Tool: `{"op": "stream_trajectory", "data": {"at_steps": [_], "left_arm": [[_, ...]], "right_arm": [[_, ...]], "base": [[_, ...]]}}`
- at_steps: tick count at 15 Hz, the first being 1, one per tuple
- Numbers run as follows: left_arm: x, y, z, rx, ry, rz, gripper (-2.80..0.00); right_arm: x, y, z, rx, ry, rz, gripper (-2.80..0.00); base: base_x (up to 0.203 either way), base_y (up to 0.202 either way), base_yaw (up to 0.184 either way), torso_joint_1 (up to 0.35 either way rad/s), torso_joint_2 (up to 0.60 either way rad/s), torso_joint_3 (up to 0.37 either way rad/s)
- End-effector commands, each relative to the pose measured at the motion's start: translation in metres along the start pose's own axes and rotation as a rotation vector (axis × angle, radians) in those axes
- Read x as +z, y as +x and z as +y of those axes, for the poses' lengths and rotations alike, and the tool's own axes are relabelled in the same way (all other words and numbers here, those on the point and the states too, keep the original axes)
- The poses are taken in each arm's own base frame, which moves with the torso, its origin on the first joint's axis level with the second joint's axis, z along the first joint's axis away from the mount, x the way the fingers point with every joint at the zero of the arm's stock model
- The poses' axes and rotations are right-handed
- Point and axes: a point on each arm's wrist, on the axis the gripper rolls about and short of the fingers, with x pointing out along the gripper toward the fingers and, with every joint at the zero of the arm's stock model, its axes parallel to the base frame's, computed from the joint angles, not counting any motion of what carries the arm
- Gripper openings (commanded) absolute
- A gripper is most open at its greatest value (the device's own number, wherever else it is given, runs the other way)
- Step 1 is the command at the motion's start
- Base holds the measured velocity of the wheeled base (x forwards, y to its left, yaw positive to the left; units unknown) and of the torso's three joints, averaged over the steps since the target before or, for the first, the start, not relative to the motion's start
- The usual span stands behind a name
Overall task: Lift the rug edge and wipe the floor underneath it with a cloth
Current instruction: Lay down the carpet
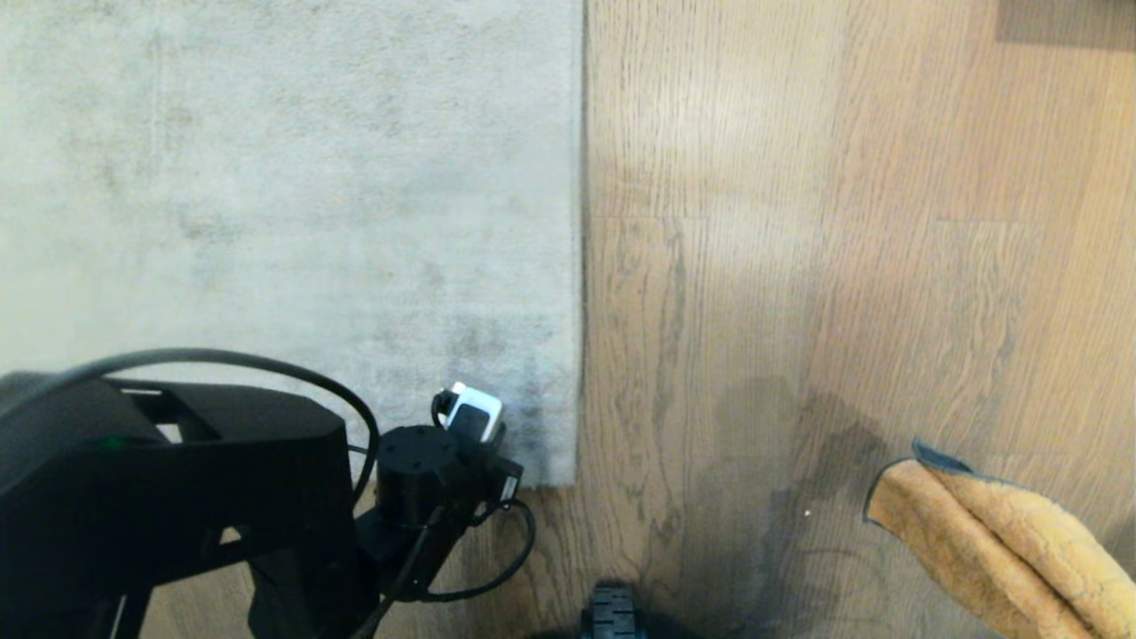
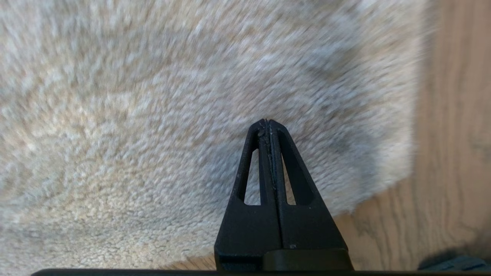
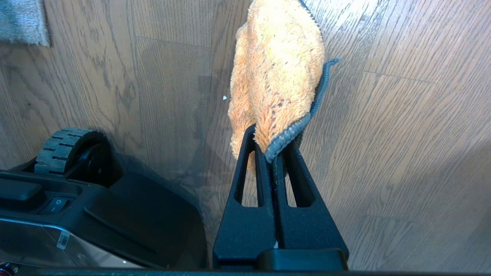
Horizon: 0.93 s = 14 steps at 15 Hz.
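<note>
Fingers of the left gripper (image 2: pixel 269 124) are pressed together with nothing between them, poised over the near corner of the very large pale grey, mottled short-pile rug (image 1: pixel 293 222). Those of the right gripper (image 3: pixel 273 151) pinch a fold of the small fluffy mustard-orange microfibre cloth with dark trim (image 3: pixel 276 73), which hangs limp above the light brown wood-plank floor (image 1: pixel 799 266), well apart from the rug.

That rug looks soft and floppy but broad, so it would probably sag and drag when raised; the straight rug edge (image 1: pixel 581 266) near the corner seems the best place to grasp, with one finger slid under the lip. It lies flat against the planks, so getting beneath it may be awkward, and the left fingers must spread first.

Close by sit the robot's black base (image 3: pixel 115 214) and its ribbed wheel (image 3: pixel 57 147). Nothing lies between cloth and rug edge.
</note>
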Motion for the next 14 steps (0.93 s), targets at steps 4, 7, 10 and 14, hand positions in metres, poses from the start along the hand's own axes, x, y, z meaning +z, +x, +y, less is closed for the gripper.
{"op": "stream_trajectory", "data": {"at_steps": [4, 7, 10, 14], "left_arm": [[-0.009, 0.019, -0.005, 0.010, -0.026, -0.025, -2.80], [-0.005, 0.018, -0.004, 0.013, -0.029, -0.037, -2.80], [0.021, 0.009, 0.002, 0.024, -0.051, -0.114, -2.80], [0.076, -0.020, 0.021, 0.056, -0.113, -0.290, -2.80]], "right_arm": [[0.000, 0.000, 0.000, 0.002, -0.001, 0.002, -2.80], [0.000, 0.000, 0.000, 0.002, -0.001, 0.002, -2.80], [0.000, 0.000, 0.000, 0.002, -0.001, 0.002, -2.80], [0.000, 0.000, 0.000, 0.002, -0.001, 0.002, -2.80]], "base": [[0.000, 0.000, 0.000, 0.000, 0.00, 0.000], [0.000, 0.000, 0.000, 0.000, 0.00, 0.000], [0.000, 0.000, 0.000, 0.000, 0.00, 0.000], [0.000, 0.000, 0.000, 0.000, 0.00, 0.000]]}}
